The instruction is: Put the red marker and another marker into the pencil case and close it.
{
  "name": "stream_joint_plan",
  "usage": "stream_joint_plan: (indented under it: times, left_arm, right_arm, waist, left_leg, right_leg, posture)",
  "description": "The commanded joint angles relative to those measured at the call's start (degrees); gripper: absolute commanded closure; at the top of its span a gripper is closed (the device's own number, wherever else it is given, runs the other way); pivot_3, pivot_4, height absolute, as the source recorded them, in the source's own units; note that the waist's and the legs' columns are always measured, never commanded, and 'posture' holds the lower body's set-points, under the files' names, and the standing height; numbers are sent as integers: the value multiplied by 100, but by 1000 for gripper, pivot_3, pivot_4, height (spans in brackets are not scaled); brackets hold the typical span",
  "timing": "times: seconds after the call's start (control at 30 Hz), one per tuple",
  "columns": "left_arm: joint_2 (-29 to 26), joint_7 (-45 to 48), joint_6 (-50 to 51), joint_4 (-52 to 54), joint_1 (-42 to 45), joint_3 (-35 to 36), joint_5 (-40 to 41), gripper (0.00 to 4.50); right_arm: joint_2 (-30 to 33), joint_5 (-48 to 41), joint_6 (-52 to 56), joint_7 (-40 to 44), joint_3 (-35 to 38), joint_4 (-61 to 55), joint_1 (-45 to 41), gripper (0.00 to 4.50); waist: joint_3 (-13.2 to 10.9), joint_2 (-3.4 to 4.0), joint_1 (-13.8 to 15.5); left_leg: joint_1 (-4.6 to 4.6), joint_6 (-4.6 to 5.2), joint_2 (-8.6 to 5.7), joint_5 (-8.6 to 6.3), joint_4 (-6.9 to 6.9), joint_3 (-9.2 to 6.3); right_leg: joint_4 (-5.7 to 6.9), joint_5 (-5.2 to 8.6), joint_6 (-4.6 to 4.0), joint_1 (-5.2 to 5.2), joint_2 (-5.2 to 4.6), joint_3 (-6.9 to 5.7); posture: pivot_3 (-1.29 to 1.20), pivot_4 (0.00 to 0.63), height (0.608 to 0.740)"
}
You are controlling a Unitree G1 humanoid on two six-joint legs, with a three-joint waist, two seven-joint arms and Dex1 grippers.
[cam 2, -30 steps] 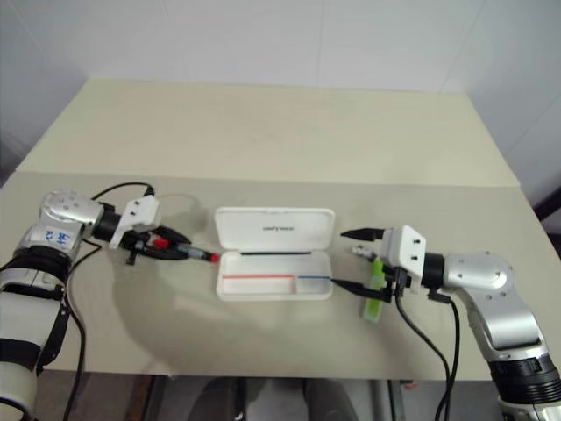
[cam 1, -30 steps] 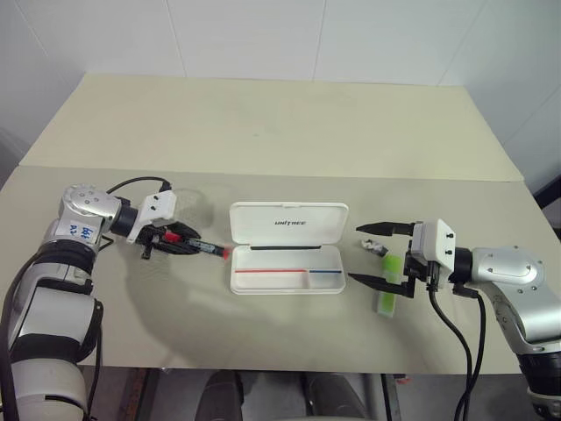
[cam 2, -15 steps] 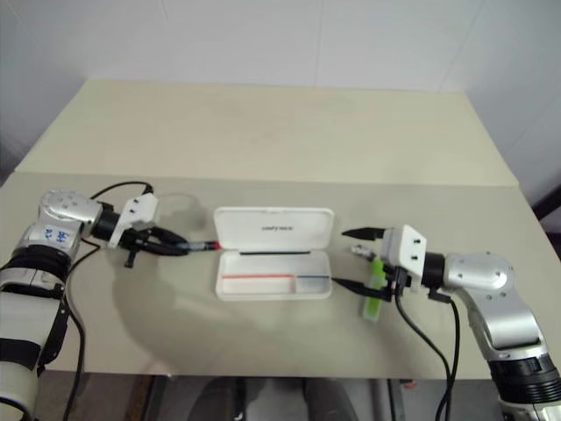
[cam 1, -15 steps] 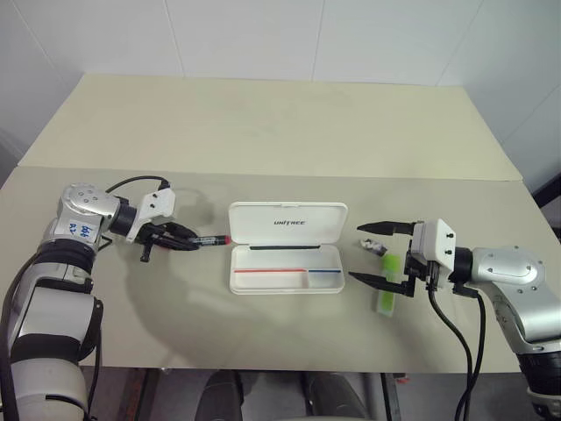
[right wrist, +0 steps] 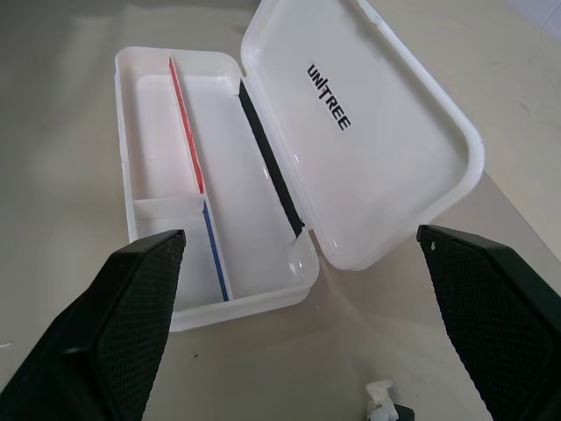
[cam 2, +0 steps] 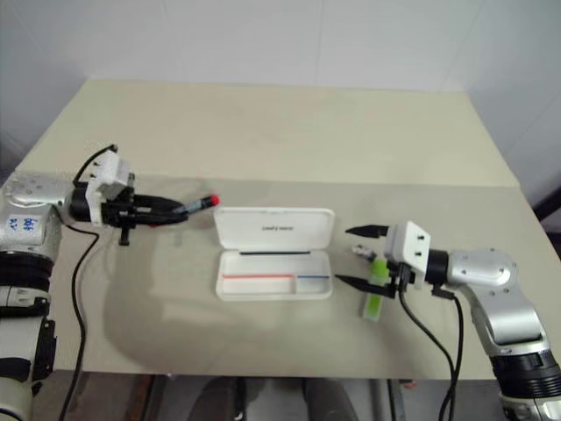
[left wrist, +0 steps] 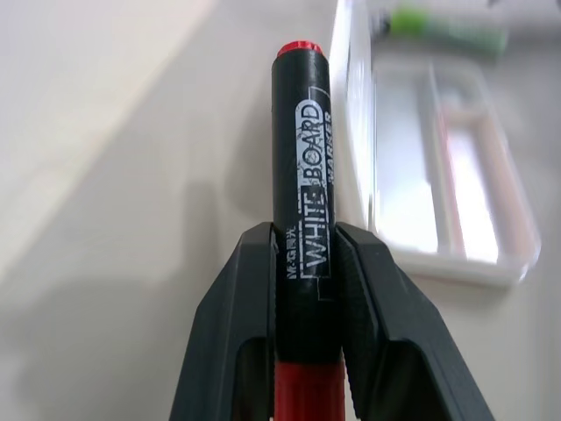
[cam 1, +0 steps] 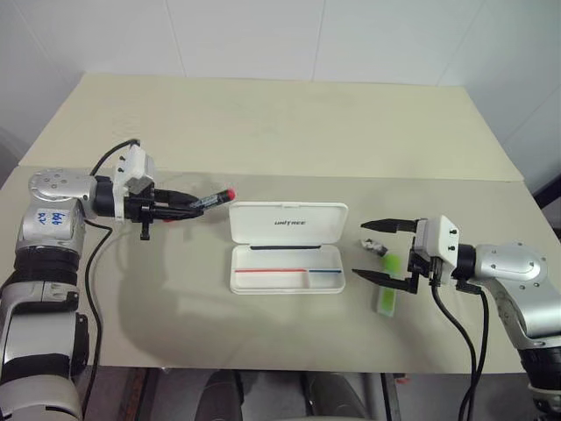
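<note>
At the left of the head view the left gripper (cam 1: pixel 181 207) was clamped on the red marker (cam 1: pixel 210 198), the fingers (left wrist: pixel 237 333) pinching the dark barrel near its capped end so most of the barrel jutted out toward the pencil case (cam 1: pixel 287 247), off the table (cam 1: pixel 263 123). The case sat at centre frame with its lid open and its tray empty, red and blue lines showing inside.

At the right of the frame the right gripper (cam 1: pixel 382 253) stood with its jaws spread wide and nothing between them, hovering over the green highlighter (cam 1: pixel 388 282), which lay on the table just right of the case; whether a lower fingertip touched it was hard to tell from here. A small pale object (cam 1: pixel 372 246) lay just beside the highlighter.

The marker looked light, rigid and smooth, so it could probably twist in a pinch near one end; a mid-barrel grip would likely hold steadier. The highlighter seemed flat, stubby and slick, best taken across its narrow sides. The hard plastic case would likely slide if its lid were pushed
</note>
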State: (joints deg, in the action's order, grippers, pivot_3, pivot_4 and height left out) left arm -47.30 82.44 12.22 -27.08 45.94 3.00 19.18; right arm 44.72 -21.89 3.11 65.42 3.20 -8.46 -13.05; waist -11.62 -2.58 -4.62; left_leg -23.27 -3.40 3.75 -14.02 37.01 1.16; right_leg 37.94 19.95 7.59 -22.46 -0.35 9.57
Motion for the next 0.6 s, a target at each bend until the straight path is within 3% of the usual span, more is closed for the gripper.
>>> stream_joint_plan:
  times: [0.03, 0.23, 0.37, 0.6]
  left_arm:
    - [-218, -268, 621, 743, 119, 500, 486, 3930]
    - [-292, -429, 1313, 1244, 607, 573, 787, 3930]
    - [-333, -822, 1547, 1795, 828, -109, 130, 3930]
    - [291, -590, 1915, 2171, 1152, -655, 418, 3930]
  right_arm:
    - [174, -37, -213, 109, 294, 121, -103, 0]
    - [226, -46, -379, 249, 364, 366, -188, 0]
    - [194, -73, -491, 353, 339, 490, -267, 0]
    - [165, -247, -696, 643, 408, 739, -339, 0]
  waist:
    - [0, 0, 0]
    - [0, -1, 0]
    - [0, 0, 6]
    - [-1, 0, 1]
  left_leg:
    - [0, 0, 0, 0, 0, 0]
    - [1, 0, -1, 0, 1, -1]
    - [0, 0, -3, 0, 1, -1]
    - [-1, 0, -4, 0, 1, -2]
  right_leg:
    - [0, 0, 0, 1, 0, 0]
    - [-1, 0, 1, 2, 2, 0]
    - [-6, -1, 2, 4, 1, 0]
    - [-9, -2, 5, 5, 2, 2]
  posture:
    - [0, 150, 740]
    - [0, 150, 740]
    - [0, 150, 740]
    - [0, 150, 740]
